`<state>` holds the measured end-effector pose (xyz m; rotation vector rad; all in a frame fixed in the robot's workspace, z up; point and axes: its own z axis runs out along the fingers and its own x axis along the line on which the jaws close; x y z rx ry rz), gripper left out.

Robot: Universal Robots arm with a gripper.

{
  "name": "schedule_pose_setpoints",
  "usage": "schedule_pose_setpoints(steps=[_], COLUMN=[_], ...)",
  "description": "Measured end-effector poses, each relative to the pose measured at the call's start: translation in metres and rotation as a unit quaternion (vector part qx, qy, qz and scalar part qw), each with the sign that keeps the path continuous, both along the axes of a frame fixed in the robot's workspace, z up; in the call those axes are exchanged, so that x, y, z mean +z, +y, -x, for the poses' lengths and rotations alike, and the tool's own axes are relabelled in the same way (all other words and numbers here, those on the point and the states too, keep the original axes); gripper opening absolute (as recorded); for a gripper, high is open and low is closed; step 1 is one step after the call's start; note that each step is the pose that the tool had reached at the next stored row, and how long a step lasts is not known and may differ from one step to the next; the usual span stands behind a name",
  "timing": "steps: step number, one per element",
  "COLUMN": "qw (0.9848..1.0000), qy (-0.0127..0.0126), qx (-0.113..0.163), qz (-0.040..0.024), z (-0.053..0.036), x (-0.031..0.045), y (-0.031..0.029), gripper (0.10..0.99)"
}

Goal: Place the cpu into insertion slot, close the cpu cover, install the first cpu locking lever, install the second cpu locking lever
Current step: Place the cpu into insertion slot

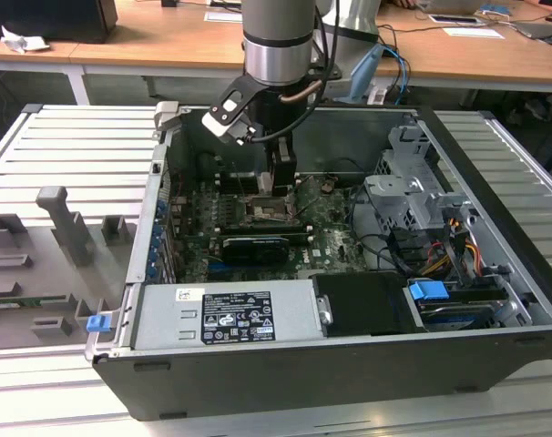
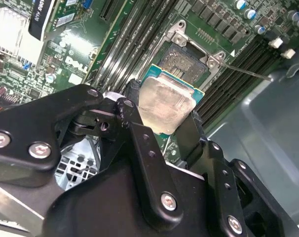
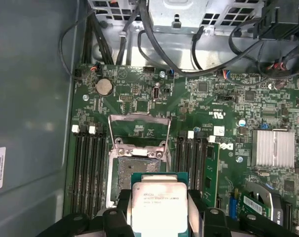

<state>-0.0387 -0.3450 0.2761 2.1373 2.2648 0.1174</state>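
Gripper [image 2: 165, 123] jaws are clenched on the cpu [image 2: 167, 101], which is held just above the bare insertion slot [image 2: 186, 61] and is not yet seated. The cpu cover [image 3: 139, 117] is seen swung open beyond it; closing and both locking steps are left undone.

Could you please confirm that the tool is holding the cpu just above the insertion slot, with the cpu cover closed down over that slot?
Not quite. The tool does hold the cpu just above the insertion slot, but the cpu cover is flipped open, leaving the slot bare. The first wrist view shows this.
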Motion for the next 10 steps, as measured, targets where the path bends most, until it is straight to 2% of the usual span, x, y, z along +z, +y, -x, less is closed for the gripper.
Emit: schedule_pose_setpoints(steps=[5,7,10], qw=[1.0,0.9999,0.9999], qy=[0.0,0.0,0.0], qx=[0.0,-0.011,-0.012], qz=[-0.0005,-0.0005,-0.0005], z=[0.0001,0.0001,0.0004], x=[-0.0103,-0.0171,-0.0246], y=[0.0015,0.0036,0.0074], gripper=[0.537,0.537,0.537])
